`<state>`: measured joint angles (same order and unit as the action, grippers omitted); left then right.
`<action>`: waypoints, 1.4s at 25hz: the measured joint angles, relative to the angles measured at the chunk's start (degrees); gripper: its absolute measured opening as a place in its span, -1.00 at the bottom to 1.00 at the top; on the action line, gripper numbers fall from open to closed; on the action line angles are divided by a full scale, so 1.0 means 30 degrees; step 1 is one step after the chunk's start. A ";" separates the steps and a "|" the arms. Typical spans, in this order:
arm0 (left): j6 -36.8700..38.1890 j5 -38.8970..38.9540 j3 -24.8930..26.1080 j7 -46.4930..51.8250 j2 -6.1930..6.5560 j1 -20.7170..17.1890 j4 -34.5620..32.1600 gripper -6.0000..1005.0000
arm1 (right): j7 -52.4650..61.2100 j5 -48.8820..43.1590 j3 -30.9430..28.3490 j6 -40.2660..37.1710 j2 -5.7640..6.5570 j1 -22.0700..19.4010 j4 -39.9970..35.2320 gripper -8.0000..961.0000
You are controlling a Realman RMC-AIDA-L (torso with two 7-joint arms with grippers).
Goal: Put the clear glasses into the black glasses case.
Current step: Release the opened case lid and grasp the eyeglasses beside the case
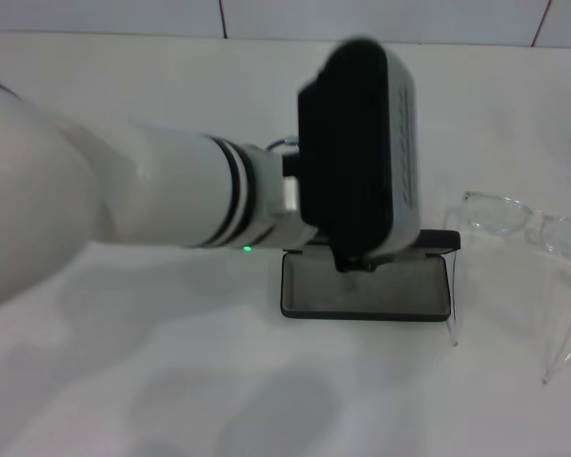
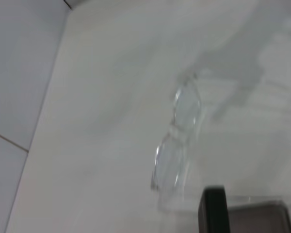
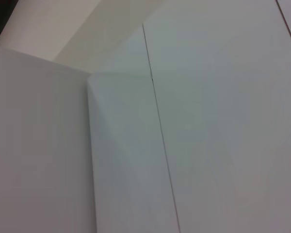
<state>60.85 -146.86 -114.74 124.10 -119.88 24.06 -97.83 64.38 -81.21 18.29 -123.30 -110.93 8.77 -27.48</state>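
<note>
The black glasses case (image 1: 366, 290) lies open in the middle of the white table, grey lining up, its lid standing at the back. The clear glasses (image 1: 538, 233) rest just right of it, arms unfolded toward the front, one arm close along the case's right end. My left arm reaches across from the left, and my left gripper (image 1: 354, 259) hangs over the back edge of the case, its black housing hiding the lid. In the left wrist view the clear glasses (image 2: 177, 141) lie beyond a corner of the case (image 2: 262, 218). My right gripper is out of view.
The white table (image 1: 171, 381) meets a white tiled wall (image 1: 381, 19) at the back. The right wrist view holds only white wall panels (image 3: 208, 121).
</note>
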 joint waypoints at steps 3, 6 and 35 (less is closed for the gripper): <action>0.1028 0.1760 0.1238 -0.0011 0.0015 -0.0011 -0.0831 -0.11 | 0.0191 -0.0039 0.0025 0.0134 0.0176 0.0135 -0.0061 0.82; 0.2006 0.4176 0.2590 -0.0055 0.0032 -0.0066 -0.1503 -0.11 | 0.0444 -0.0247 0.0059 0.0806 0.0223 0.0280 -0.0814 0.82; 1.2208 2.0467 1.7407 -0.7407 0.0105 -0.2029 0.9531 -0.29 | 2.1689 -2.2271 1.3865 0.7744 -0.0219 1.0490 -1.4879 0.61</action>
<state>97.48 -85.46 -62.52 101.88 -119.56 17.97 -69.24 129.45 -148.02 59.89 -100.06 -111.59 40.24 -72.12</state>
